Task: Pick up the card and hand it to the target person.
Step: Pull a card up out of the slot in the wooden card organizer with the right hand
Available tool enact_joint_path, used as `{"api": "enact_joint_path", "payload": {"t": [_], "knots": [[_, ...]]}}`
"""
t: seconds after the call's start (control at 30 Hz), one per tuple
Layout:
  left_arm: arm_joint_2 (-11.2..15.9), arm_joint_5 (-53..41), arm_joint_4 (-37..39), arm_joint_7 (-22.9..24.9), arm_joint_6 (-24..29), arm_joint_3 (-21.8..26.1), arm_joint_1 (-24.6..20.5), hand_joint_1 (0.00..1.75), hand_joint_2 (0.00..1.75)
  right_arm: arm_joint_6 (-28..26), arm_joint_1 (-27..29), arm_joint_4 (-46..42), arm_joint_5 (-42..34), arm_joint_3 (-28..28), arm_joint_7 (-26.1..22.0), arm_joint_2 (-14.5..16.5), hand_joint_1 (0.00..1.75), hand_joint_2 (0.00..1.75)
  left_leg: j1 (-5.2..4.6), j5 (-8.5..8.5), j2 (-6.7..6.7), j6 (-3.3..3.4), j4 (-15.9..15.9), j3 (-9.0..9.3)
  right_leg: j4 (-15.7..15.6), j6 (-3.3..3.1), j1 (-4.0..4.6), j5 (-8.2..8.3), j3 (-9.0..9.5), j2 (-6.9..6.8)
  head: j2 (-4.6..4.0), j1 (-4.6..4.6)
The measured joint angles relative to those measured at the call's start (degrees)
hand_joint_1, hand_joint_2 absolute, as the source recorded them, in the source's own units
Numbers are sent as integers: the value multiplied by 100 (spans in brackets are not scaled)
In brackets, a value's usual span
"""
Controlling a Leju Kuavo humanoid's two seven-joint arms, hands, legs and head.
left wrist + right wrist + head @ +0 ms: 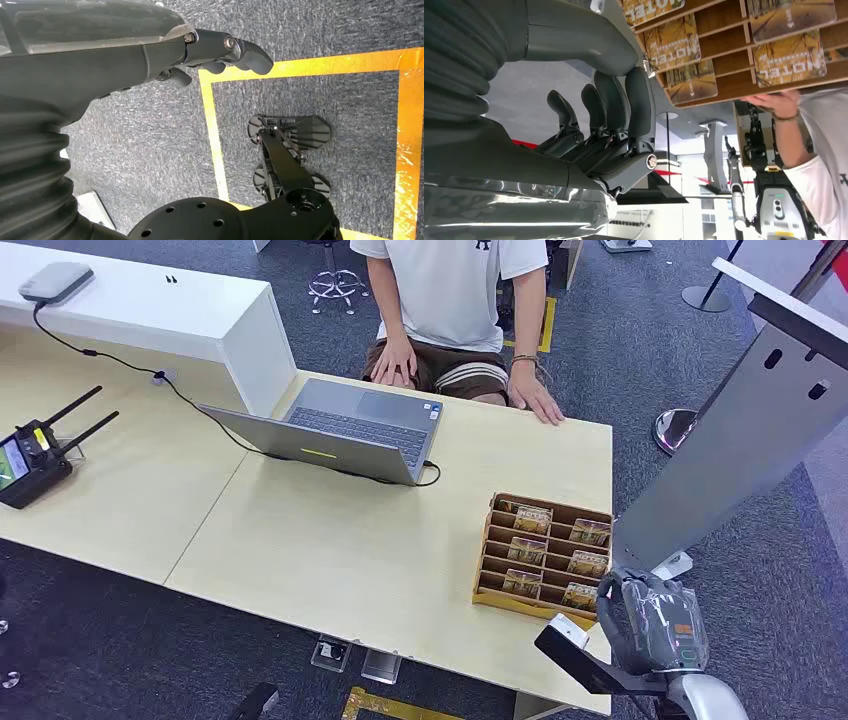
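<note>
Cards (532,519) standing tilted in wooden rack (484,562), right robot hand (650,615) beside

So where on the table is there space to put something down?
The biggest bare patch of table lies between the laptop and the card rack. Another lies between the laptop and the remote. It is crowded by the rack, where the right hand hovers.

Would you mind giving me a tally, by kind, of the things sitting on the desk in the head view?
Cards in the wooden card rack: 7, for example one card
Card racks: 1
Laptops: 1
Black remote controllers with antennas: 1
Grey devices on the raised white counter: 1
Total: 11
</note>
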Motion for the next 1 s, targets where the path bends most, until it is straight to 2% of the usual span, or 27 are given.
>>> {"api": "enact_joint_path", "payload": {"t": [0.13,0.4,0.6,1.0], "knots": [[0,2,-1,-4,3,-1,1,0,175,-2,-4,4,2,-11,0,1,139,175,0,0,4,0,-1,0,0,0,0,1,-2,6,0,0],[-9,-12,-2,-13,27,-28,2,0,175,-27,-37,84,-8,-23,-30,56,121,175,-1,2,4,0,-2,-1,0,-1,-1,2,-3,6,0,0],[-7,-32,-4,-24,29,-63,2,0,175,-80,-28,229,-47,-43,-57,74,95,175,0,1,2,0,-1,-1,0,-1,0,1,-2,2,0,0],[-9,-40,-2,-13,19,-120,-2,0,175,-178,-1,546,-159,-104,-69,120,64,175,1,2,-1,1,-2,1,-3,-1,1,1,1,-1,0,0]]}}
